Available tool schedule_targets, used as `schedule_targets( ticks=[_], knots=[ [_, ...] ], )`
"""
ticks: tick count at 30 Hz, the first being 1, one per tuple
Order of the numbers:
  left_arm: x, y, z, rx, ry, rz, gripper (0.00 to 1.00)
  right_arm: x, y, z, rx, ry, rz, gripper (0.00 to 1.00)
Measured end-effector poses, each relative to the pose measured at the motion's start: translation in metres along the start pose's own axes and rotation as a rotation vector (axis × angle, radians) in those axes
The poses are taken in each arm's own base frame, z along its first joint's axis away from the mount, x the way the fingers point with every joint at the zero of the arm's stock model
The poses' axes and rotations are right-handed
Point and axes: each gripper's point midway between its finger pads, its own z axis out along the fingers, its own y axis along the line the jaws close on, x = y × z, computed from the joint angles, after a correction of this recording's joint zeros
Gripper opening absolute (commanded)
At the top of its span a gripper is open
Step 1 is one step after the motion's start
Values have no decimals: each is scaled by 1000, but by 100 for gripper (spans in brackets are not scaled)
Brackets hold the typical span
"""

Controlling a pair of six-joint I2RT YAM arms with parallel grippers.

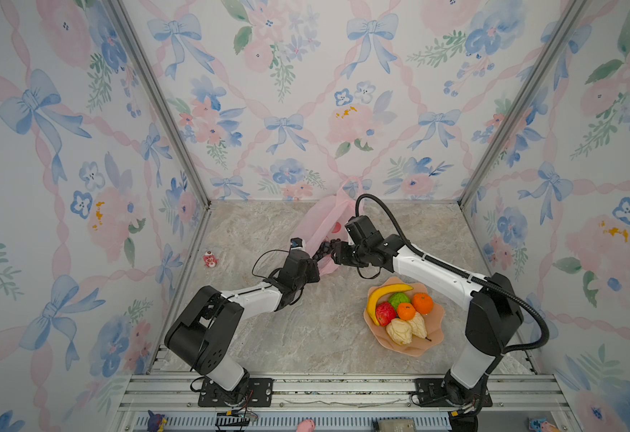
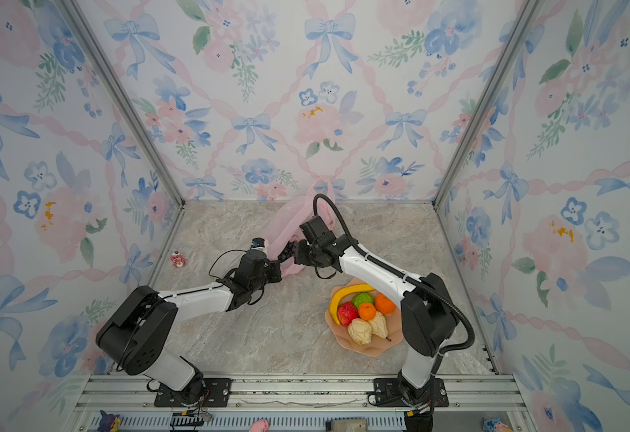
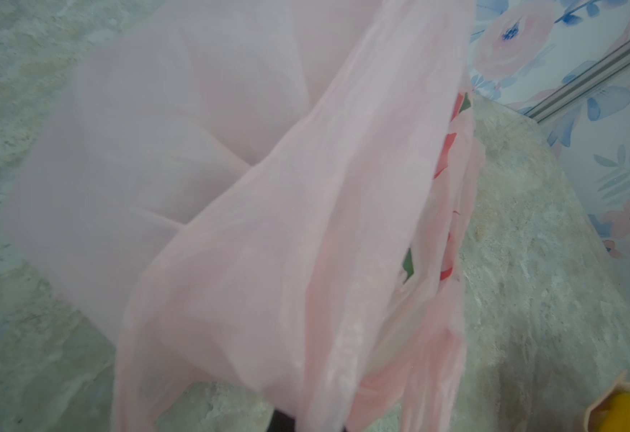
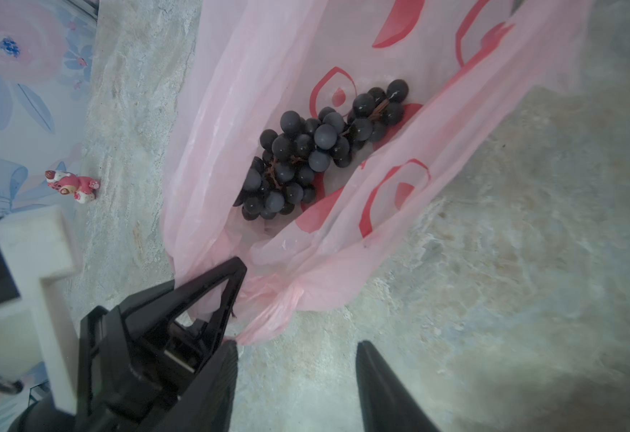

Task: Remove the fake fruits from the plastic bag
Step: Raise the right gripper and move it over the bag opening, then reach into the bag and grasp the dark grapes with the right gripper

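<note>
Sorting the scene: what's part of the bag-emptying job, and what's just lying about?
Job:
- plastic bag, pinched by the shut left gripper
- grape bunch, inside it
- right gripper, open and empty
- banana, green fruit, red fruit, oranges, pears, out on the peach plate

Lying about:
- red-and-white figurine
- pink toy at the front rail

Eight fruits (image 1: 406,311); one bag (image 1: 320,220), plate (image 1: 435,326), figurine (image 1: 209,259)

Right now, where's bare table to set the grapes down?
Widest bare patch: front centre, bordered by the left arm, the plate and the front rail. Also the back-right corner beyond the plastic bag, and around the figurine. Crowded: the plate, heaped with fruits, and mid-table around the grapes in the bag.
</note>
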Motion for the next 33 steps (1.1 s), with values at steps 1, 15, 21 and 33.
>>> schedule_targets(
  ticks=[1,15,21,33],
  knots=[
    [6,6,-4,-12,6,1,0,2,4,10,-15,26,-20,50],
    [34,84,-24,-118,15,-203,0,25,23,81,-82,176,-145,47],
    [26,80,-25,-87,-4,-222,0,39,16,83,-75,196,-186,50],
    [14,77,-25,-63,-24,-232,0,50,54,65,-154,165,-339,55]
  ],
)
